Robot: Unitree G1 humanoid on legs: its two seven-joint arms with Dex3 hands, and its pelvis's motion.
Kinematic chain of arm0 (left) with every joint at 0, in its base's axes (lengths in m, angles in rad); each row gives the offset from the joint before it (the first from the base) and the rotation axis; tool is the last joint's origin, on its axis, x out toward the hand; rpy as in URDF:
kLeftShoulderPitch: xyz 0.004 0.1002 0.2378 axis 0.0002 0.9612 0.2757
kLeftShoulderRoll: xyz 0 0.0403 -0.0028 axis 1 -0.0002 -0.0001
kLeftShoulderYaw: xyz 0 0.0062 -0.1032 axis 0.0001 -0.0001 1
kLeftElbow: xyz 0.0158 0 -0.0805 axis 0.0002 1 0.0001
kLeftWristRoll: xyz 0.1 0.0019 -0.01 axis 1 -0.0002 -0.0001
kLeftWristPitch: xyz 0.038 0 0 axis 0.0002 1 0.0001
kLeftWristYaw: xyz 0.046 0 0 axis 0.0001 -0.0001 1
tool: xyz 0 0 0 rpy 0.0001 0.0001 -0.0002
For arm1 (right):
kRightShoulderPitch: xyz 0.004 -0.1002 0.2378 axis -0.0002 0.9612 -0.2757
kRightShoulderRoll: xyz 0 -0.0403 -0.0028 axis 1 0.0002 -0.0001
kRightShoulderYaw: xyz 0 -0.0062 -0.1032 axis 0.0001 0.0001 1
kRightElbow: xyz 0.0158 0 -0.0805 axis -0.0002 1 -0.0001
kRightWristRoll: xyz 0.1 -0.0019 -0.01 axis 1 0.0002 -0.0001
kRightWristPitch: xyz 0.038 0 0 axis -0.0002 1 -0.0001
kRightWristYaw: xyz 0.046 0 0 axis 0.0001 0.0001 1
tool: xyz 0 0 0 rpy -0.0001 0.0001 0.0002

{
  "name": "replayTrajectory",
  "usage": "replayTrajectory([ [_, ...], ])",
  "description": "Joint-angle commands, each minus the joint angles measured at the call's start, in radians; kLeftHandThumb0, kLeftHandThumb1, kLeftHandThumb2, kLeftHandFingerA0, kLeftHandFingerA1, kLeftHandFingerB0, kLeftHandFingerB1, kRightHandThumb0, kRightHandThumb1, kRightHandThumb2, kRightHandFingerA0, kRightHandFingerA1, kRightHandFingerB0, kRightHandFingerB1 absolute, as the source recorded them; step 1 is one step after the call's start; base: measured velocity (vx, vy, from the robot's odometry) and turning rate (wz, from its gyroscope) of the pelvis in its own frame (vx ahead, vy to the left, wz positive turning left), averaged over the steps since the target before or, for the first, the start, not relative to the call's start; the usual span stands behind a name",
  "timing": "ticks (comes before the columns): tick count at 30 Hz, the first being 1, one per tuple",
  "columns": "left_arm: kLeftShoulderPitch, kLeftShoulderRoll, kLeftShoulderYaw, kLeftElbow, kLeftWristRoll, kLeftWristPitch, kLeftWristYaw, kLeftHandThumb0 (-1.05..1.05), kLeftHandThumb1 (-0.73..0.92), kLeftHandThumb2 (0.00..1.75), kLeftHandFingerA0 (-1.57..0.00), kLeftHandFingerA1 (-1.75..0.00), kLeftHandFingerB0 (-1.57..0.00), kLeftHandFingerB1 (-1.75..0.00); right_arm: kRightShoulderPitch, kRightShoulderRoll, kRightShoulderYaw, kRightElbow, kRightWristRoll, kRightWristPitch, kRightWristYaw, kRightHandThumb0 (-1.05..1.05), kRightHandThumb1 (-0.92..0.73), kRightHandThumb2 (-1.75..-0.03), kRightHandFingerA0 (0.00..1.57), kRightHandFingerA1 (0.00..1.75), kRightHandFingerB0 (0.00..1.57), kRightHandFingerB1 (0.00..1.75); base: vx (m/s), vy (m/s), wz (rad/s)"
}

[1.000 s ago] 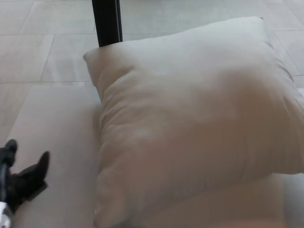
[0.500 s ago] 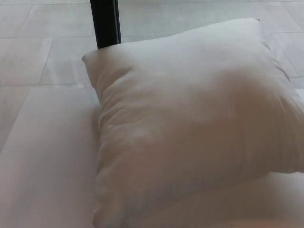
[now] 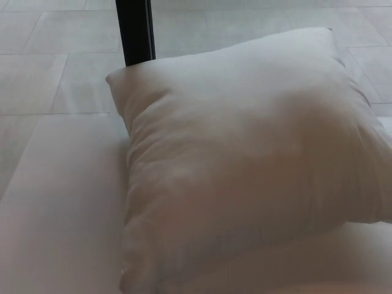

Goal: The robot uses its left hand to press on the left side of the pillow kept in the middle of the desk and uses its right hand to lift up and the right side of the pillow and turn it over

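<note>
Left hand: out of the head view, so whether it is released or clenched cannot be told.
Bench: a pale, smooth, off-white flat bench (image 3: 55, 214) fills the lower left of the picture and runs on under the cushion; its far edge lies along the left, where the floor begins.
Floor: large light grey tiles (image 3: 43, 73) with thin joints lie beyond the bench, across the top of the picture.
Post: a black upright post (image 3: 135, 30) stands at the top left of centre, its lower end hidden behind the cushion's far left corner.
Pillow: a plump, square, cream-white fabric pillow (image 3: 245, 165) rests on the bench and takes up the middle and right of the picture. Its far left corner sits just in front of the post, its far right corner points toward the top right, and its right side and near left corner run out of the picture. Soft creases run down its left side.
Right hand: also out of view; its state cannot be told.
</note>
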Motion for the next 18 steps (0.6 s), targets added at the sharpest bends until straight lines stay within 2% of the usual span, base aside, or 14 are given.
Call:
replayTrajectory([
  [1, 0.078, 0.056, -0.004, 0.254, 0.052, -0.27, -0.105, -0.96, 0.52, 0.57, -0.47, -0.67, 0.0, -0.75, 0.045, 0.001, -0.044, 0.225, 0.043, -0.345, -0.184, -0.91, -0.51, -0.93, 0.93, 1.4, 0.03, 0.64, 0.0, 0.0, 0.0],
  [2, 0.079, 0.055, -0.007, 0.25, 0.053, -0.282, -0.106, -0.97, 0.49, 0.63, -0.43, -0.68, 0.0, -0.81, 0.044, 0.006, -0.032, 0.225, 0.035, -0.358, -0.177, -0.88, -0.66, -0.6, 0.8, 1.59, 0.0, 0.65, 0.0, 0.0, 0.0],
  [3, 0.079, 0.059, -0.02, 0.249, 0.066, -0.294, -0.088, -0.96, 0.54, 0.58, -0.47, -0.65, 0.0, -0.76, 0.054, 0.01, -0.007, 0.239, 0.018, -0.377, -0.143, -0.82, -0.68, -0.62, 0.72, 1.37, 0.0, 0.55, 0.0, 0.0, 0.0],
  [4, 0.076, 0.063, -0.028, 0.257, 0.074, -0.303, -0.083, -0.93, 0.51, 0.62, -0.46, -0.64, 0.0, -0.79, 0.062, 0.012, -0.001, 0.249, 0.017, -0.389, -0.116, -0.95, -0.56, -0.95, 0.33, 0.9, 0.01, 0.37, 0.0, 0.0, 0.0],
  [5, 0.071, 0.076, -0.043, 0.268, 0.082, -0.305, -0.085, -0.96, 0.39, 0.78, -0.48, -0.68, -0.01, -0.7, 0.076, 0.015, 0.003, 0.262, 0.02, -0.404, -0.089, -0.88, -0.52, -1.01, 0.61, 1.2, 0.02, 0.38, 0.0, 0.0, 0.0],
  [6, 0.08, 0.081, -0.064, 0.262, 0.095, -0.303, -0.093, -0.94, 0.49, 0.61, -0.46, -0.67, 0.0, -0.79, 0.081, 0.016, 0.008, 0.267, 0.019, -0.417, -0.078, -0.87, -0.52, -0.96, 0.23, 0.83, 0.0, 0.42, 0.0, 0.0, 0.0],
  [7, 0.08, 0.083, -0.068, 0.265, 0.096, -0.306, -0.095, -0.94, 0.49, 0.61, -0.46, -0.67, 0.0, -0.79, 0.081, 0.015, 0.01, 0.27, 0.02, -0.421, -0.077, -0.87, -0.52, -0.96, 0.23, 0.83, 0.0, 0.42, 0.0, 0.0, 0.0],
  [9, 0.076, 0.089, -0.089, 0.236, 0.099, -0.259, -0.093, -0.78, 0.51, 0.55, -0.32, -0.65, -0.03, -0.81, 0.092, 0.015, 0.041, 0.264, -0.006, -0.422, -0.111, -0.84, -0.47, -0.88, 0.37, 0.87, 0.02, 0.55, 0.0, 0.0, 0.0],
  [11, 0.079, 0.096, -0.116, 0.234, 0.113, -0.261, -0.107, -0.74, 0.37, 0.84, -0.26, -0.65, -0.1, -0.68, 0.1, 0.017, 0.077, 0.262, -0.029, -0.428, -0.116, -0.68, -0.54, -0.57, 0.39, 1.09, 0.0, 0.81, 0.0, 0.0, 0.0],
  [12, 0.08, 0.105, -0.161, 0.233, 0.152, -0.273, -0.102, -0.61, 0.48, 0.55, -0.51, -0.86, -0.22, -0.7, 0.102, 0.021, 0.122, 0.25, -0.066, -0.427, -0.134, -0.49, -0.41, -0.57, 1.1, 1.62, 0.12, 0.77, 0.0, 0.0, 0.0],
  [13, 0.084, 0.123, -0.238, 0.222, 0.221, -0.284, -0.092, -0.62, 0.34, 0.82, -0.57, -0.85, -0.27, -0.67, 0.106, 0.03, 0.193, 0.23, -0.128, -0.429, -0.164, -0.5, -0.34, -0.67, 1.29, 1.49, 0.19, 0.73, 0.0, 0.0, 0.0],
  [14, 0.079, 0.135, -0.265, 0.236, 0.234, -0.296, -0.096, -0.54, 0.43, 0.54, -0.58, -0.97, -0.32, -0.7, 0.1, 0.032, 0.231, 0.236, -0.15, -0.447, -0.171, -0.5, -0.37, -0.66, 1.25, 1.54, 0.21, 0.7, 0.0, 0.0, 0.0],
  [17, 0.087, 0.149, -0.281, 0.269, 0.223, -0.338, -0.103, -0.56, 0.41, 0.55, -0.68, -1.13, -0.36, -0.71, 0.097, 0.035, 0.279, 0.248, -0.153, -0.461, -0.183, -0.45, -0.4, -0.56, 1.15, 1.55, 0.24, 0.71, 0.0, 0.0, 0.0],
  [18, 0.104, 0.151, -0.301, 0.249, 0.24, -0.349, -0.087, -0.53, 0.24, 0.73, -0.91, -1.16, -0.43, -0.71, 0.098, 0.051, 0.31, 0.247, -0.171, -0.51, -0.18, -0.48, -0.39, -0.57, 1.13, 1.63, 0.31, 0.75, 0.0, 0.0, 0.0],
])
